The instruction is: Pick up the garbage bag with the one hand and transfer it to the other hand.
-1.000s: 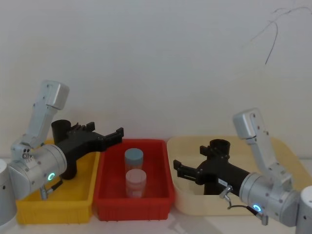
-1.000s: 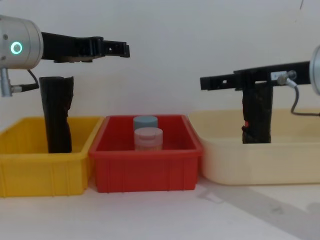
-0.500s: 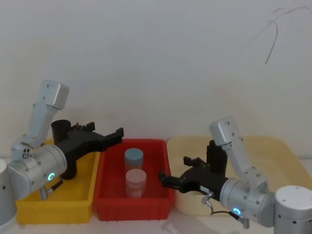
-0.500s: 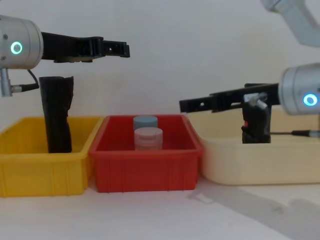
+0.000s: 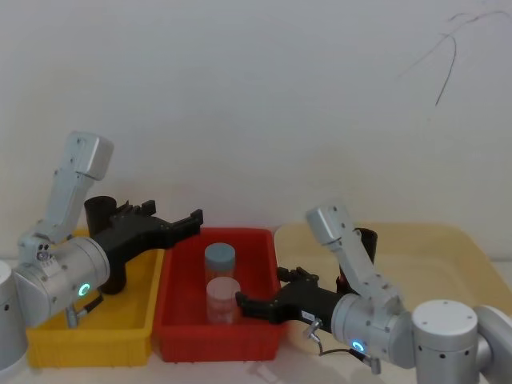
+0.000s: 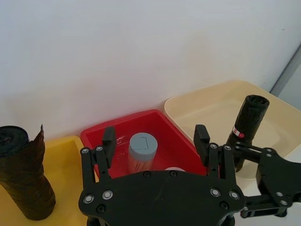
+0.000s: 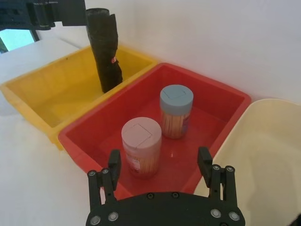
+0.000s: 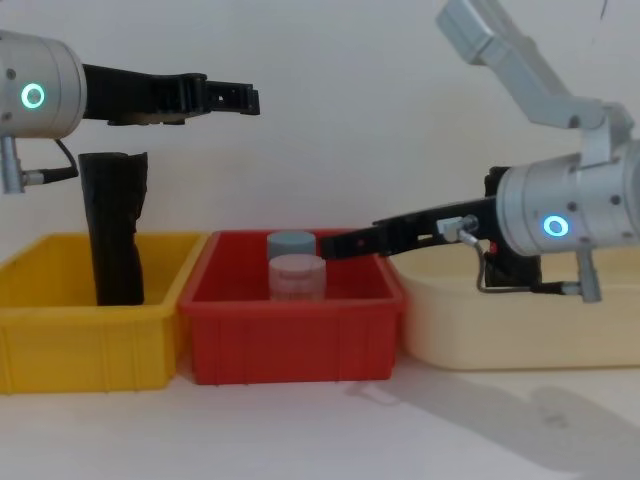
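**Bag roll stands alone in the cream tray, both grippers spread**

The garbage bag [image 6: 248, 123], a tall black cylindrical roll with a small red-and-white label at mid-height, stands nearly upright in the shallow cream plastic tray [image 6: 207, 108] on the robot's right. Neither gripper touches it. In the head and chest views the silver right arm with the blue ring crosses in front of it.

The long black right gripper [image 7: 159, 157] extends leftward, low over the red plastic bin [image 8: 290, 345] in the middle. Its fingers are spread wide with only air between them. Its wrist view looks down on two jars standing in that bin, a pink-lidded jar [image 7: 141, 146] nearer and a blue-lidded jar [image 7: 176, 110] behind it. In the head view the fingertips lie just beside the pink-lidded jar, probably clear of it, though the angle does not settle that.

The long black left gripper [image 6: 155, 133], on the arm with the green ring, hangs high above the red bin's left edge and the neighbouring yellow plastic bin [image 8: 80, 345]. Its fingers are likewise spread apart. Below it, a second black roll with a flared top [image 8: 115, 230] stands upright in the yellow bin.
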